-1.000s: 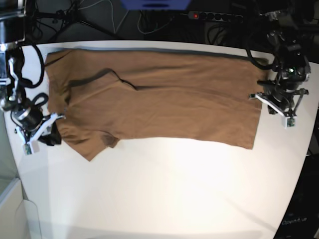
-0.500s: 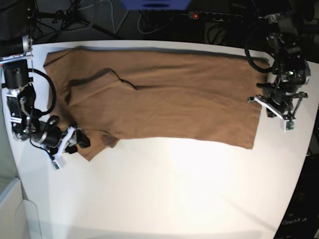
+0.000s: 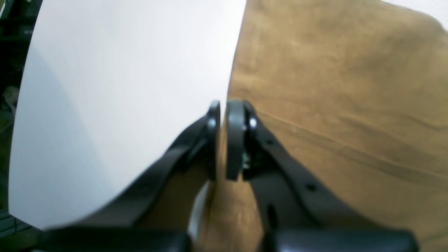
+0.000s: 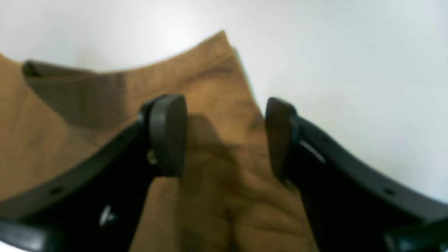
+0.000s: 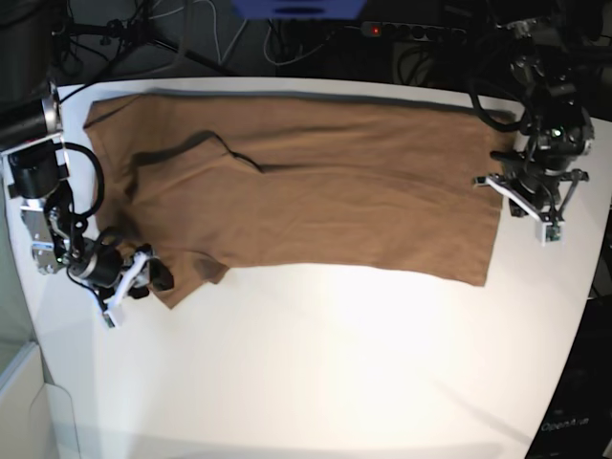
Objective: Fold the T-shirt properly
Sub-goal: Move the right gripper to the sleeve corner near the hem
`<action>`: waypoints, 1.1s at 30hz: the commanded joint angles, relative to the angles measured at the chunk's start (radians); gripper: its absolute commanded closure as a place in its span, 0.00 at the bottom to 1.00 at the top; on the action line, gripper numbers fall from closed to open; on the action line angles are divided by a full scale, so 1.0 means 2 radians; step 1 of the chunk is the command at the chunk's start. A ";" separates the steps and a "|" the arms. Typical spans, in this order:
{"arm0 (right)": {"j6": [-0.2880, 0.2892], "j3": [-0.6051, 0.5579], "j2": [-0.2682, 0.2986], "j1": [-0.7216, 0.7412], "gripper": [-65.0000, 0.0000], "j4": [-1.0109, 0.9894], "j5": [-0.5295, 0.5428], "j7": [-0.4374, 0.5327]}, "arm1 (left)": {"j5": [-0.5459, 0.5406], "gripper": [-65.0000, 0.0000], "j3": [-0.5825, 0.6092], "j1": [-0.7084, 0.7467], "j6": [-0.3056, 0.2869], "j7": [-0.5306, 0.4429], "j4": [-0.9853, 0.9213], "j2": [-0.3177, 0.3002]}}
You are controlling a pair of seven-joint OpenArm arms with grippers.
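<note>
Partly blurred T-shirt (image 4: 224, 196) corner

White table (image 5: 335, 363), power strip (image 5: 411, 32), tangled cables (image 5: 191, 29) behind

Robotics lab, white table (image 5: 316, 363), power strip (image 5: 413, 32), tangled cables (image 5: 191, 33)

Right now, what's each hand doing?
Left hand: closed, at the edge of the shirt; a grip cannot be told.
Right hand: open over the shirt.
</note>
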 commanded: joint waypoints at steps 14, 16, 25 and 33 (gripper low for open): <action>0.004 -0.020 0.004 0.035 0.46 -0.010 0.004 0.016 | -0.002 0.94 -0.002 -0.001 0.001 -0.010 0.009 -0.004; 0.004 -0.020 -0.001 0.034 0.46 -0.010 0.004 0.016 | -0.002 0.94 -0.002 -0.001 0.001 -0.010 0.009 -0.004; 0.004 -0.020 -0.002 0.024 0.90 -0.010 0.004 0.016 | -0.002 0.94 -0.002 -0.005 0.001 -0.010 0.007 -0.002; 0.004 -0.020 0.000 0.024 0.97 -0.010 0.004 0.015 | -0.006 0.94 -0.026 -0.040 0.002 -0.010 0.003 -0.003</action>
